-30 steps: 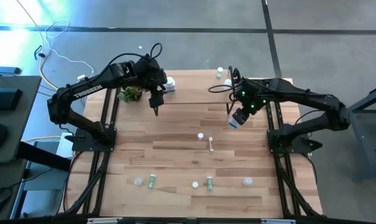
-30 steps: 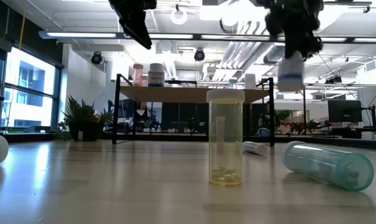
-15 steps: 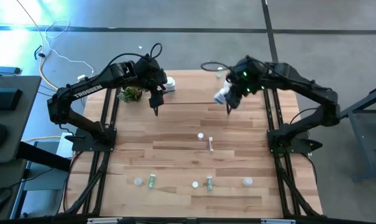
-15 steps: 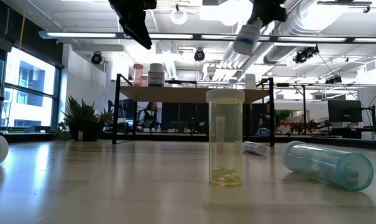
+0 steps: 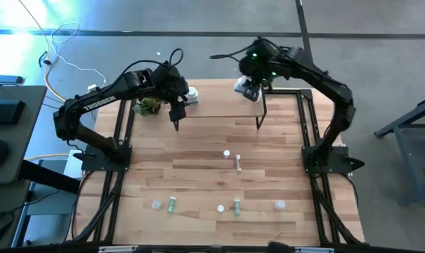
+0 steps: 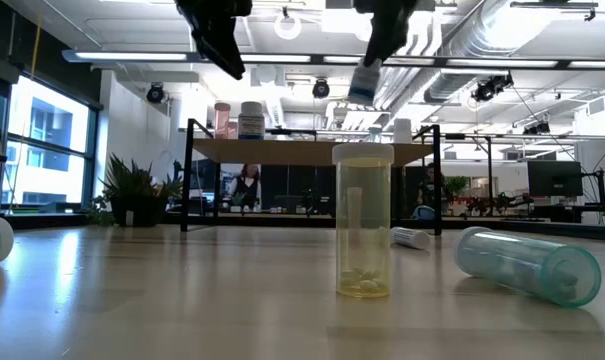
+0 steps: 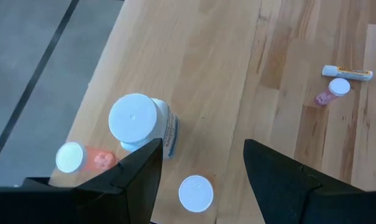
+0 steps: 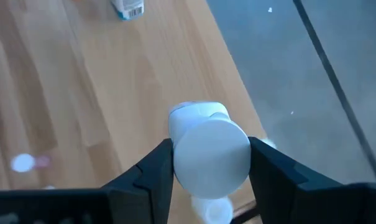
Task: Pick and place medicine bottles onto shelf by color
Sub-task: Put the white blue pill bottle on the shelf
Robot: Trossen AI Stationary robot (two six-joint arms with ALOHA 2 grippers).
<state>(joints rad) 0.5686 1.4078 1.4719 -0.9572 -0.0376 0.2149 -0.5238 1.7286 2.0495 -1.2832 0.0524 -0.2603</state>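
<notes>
Overhead, right gripper (image 5: 249, 87): closed on a white bottle (image 5: 242, 86), carried tilted above the shelf (image 6: 312, 150) near its right end. Left gripper (image 7: 200, 163): jaws apart, empty, hanging over the shelf's left end above a white jar (image 7: 138, 121) and a pink vial (image 7: 82, 158). Other bottles: scattered on the table (image 5: 198, 147), one clear vial (image 6: 362, 222) upright up front. Risk: releasing the bottle while tilted could topple it off the shelf's edge, or knock its neighbours

white "TROSSEN" lettering along left arm (image 5: 100, 103), bottle labels unreadable
</notes>
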